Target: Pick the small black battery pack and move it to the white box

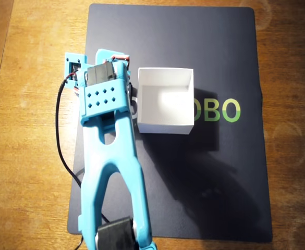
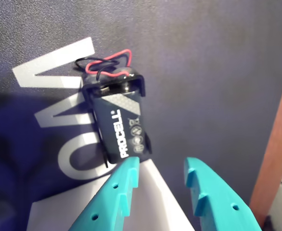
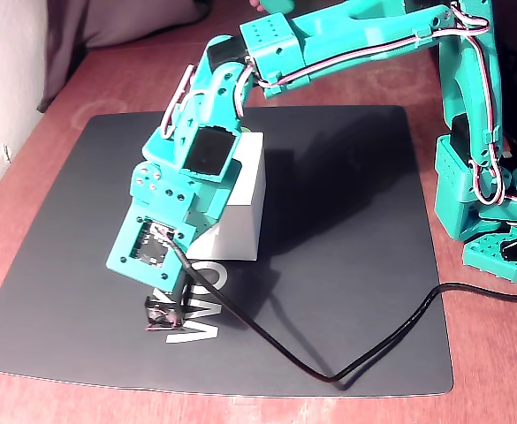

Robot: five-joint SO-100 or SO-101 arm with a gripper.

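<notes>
Teal plastic fingers point(image 2: 131, 185) parted and empty, small black battery pack point(image 2: 119, 122) with red and black wires lying just beyond their tips on dark mat point(image 2: 218, 62), white square box point(image 1: 165, 101) beside the gripper point(image 2: 162, 171).

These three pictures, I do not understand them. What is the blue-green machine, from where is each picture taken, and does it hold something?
The machine is a small robot arm standing on a wooden table. One camera looks straight down, one rides on the arm's wrist, and one stands beside the table. On the table lies a dark mat with pale letters. On the mat stands an empty white box, and near it lies a small black battery pack with red and black wires. In the wrist view the arm's hand is open just before the battery pack. It holds nothing yet.
</notes>
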